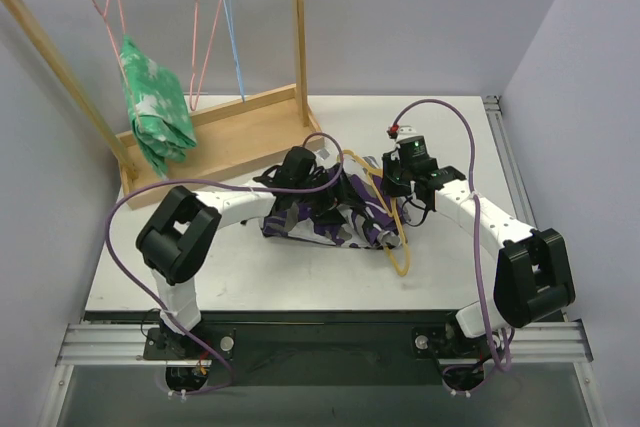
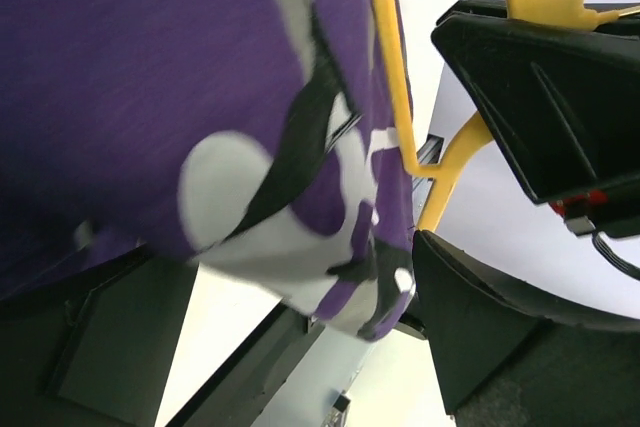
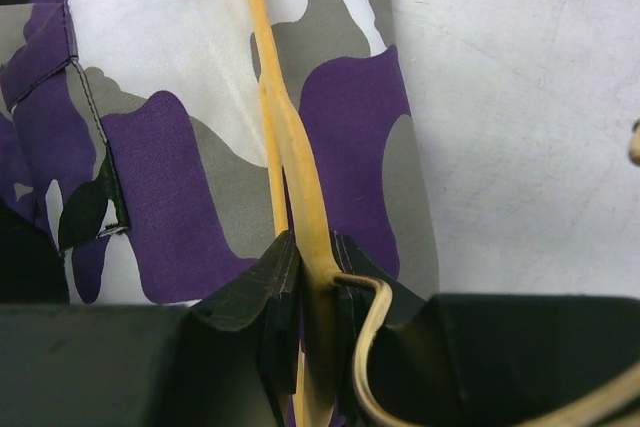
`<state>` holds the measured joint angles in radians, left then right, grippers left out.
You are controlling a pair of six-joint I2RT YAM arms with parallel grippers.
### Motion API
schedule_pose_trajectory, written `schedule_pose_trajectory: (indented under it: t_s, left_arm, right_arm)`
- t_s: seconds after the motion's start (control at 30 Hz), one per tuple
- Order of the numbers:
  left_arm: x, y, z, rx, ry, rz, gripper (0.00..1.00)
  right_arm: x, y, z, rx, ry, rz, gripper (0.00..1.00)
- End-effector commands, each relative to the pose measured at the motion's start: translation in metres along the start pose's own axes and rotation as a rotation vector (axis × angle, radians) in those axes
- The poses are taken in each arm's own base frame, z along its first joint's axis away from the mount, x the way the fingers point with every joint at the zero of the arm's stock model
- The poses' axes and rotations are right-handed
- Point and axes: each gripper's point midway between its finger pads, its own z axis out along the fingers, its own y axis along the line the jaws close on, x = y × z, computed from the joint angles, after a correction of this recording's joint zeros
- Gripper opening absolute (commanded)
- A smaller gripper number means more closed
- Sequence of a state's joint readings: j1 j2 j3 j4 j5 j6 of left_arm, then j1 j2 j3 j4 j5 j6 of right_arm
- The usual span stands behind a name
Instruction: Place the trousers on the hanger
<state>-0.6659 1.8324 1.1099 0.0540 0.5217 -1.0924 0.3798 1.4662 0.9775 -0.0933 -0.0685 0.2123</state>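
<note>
The camouflage trousers (image 1: pixel 335 215) lie bunched in the middle of the table. The yellow hanger (image 1: pixel 400 242) lies over their right end, its wire running across the cloth. My right gripper (image 1: pixel 402 190) is shut on the hanger (image 3: pixel 300 177) at its neck, where the wire twists, with the trousers (image 3: pixel 170 177) right under it. My left gripper (image 1: pixel 298 185) is over the left part of the trousers. In the left wrist view its fingers (image 2: pixel 480 327) stand wide apart, and a fold of the trousers (image 2: pixel 200 97) hangs between them beside the hanger wire (image 2: pixel 395 67).
A wooden rack (image 1: pixel 298 37) stands at the back left on a wooden base (image 1: pixel 235 137). On its rail hang pink hangers (image 1: pixel 205 37), a blue hanger (image 1: pixel 232 37) and a green-and-white garment (image 1: pixel 155 107). The table's right edge rail (image 1: pixel 505 147) is near the right arm.
</note>
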Motion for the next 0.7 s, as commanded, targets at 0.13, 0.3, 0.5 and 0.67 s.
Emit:
schedule_pose_trajectory:
  t_s: [0.13, 0.3, 0.5, 0.67]
  left_arm:
    - [0.003, -0.030, 0.032, 0.127, 0.070, 0.001, 0.88]
    - [-0.005, -0.052, 0.031, 0.216, 0.081, 0.029, 0.17]
    - [-0.021, -0.099, 0.019, 0.398, 0.084, 0.108, 0.00]
    - [-0.031, -0.163, -0.004, 0.534, 0.079, 0.210, 0.00]
  right_arm:
    - [0.023, -0.006, -0.003, 0.016, 0.057, 0.002, 0.00]
    - [0.014, -0.006, -0.007, -0.001, 0.041, 0.017, 0.00]
    - [0.006, -0.012, -0.016, -0.036, 0.047, 0.092, 0.00]
    - [0.004, -0.040, -0.026, -0.002, 0.044, 0.168, 0.00]
